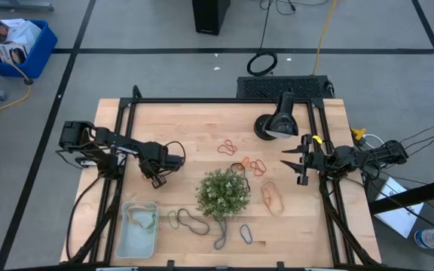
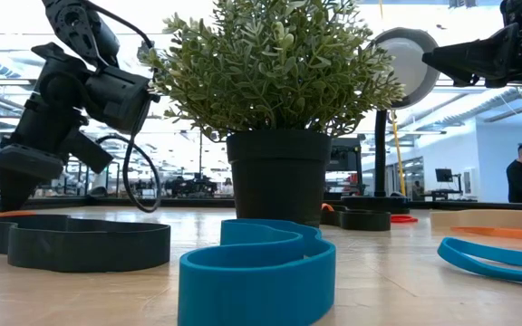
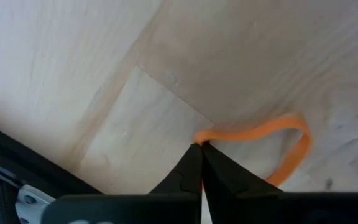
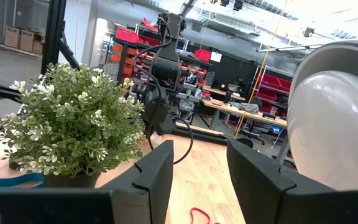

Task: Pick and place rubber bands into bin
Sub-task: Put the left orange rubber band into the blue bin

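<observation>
- The left gripper [image 3: 199, 149] has its jaws pinched together on one end of an orange band [image 3: 272, 146]; the rest of that loop lies flat on the table [image 3: 73, 74] beyond the fingertips.
- Seen from above, the left gripper [image 1: 157, 179] sits left of the plant [image 1: 223, 193], with bare wood between the two.
- The bin [image 1: 139, 228] lies toward the table's front edge, left of the plant and near the left gripper; a greenish band rests inside it.
- The right gripper [image 1: 298, 162] hangs right of the plant, jaws partly open, holding nothing.
- Loose rubber bands [image 1: 256, 167] lie between the plant and the right gripper; more lie in front of the plant, among them a blue band [image 1: 246, 234].
- A lamp [image 1: 277, 120] stands behind the right gripper, near the table's back edge.
</observation>
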`<action>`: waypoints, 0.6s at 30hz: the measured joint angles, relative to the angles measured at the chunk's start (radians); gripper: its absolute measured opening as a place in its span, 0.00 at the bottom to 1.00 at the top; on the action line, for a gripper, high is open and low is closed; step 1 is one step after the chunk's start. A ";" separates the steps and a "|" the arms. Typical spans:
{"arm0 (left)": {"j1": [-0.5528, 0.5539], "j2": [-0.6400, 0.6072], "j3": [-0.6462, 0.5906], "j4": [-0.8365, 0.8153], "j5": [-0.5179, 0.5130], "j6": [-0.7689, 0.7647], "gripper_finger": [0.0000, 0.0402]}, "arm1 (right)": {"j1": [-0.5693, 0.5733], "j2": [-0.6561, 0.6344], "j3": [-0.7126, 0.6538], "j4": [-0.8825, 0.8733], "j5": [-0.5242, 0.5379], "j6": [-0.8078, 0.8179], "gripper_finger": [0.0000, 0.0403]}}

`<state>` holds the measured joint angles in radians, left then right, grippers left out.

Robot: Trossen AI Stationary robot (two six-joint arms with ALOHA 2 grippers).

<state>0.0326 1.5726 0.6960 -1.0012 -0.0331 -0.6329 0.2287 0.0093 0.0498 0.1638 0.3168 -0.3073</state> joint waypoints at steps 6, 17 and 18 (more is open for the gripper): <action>-0.018 -0.003 0.003 -0.004 -0.043 -0.052 0.01 | 0.000 0.000 0.000 0.001 0.000 -0.004 0.36; -0.089 -0.090 0.164 -0.169 -0.190 -0.120 0.00 | 0.000 0.000 0.000 0.004 0.000 -0.019 0.36; -0.096 -0.107 0.180 -0.176 -0.188 -0.124 0.00 | 0.000 0.000 0.000 0.004 0.000 -0.019 0.36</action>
<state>-0.0633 1.4654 0.8755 -1.1772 -0.2209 -0.7569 0.2284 0.0097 0.0494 0.1682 0.3171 -0.3266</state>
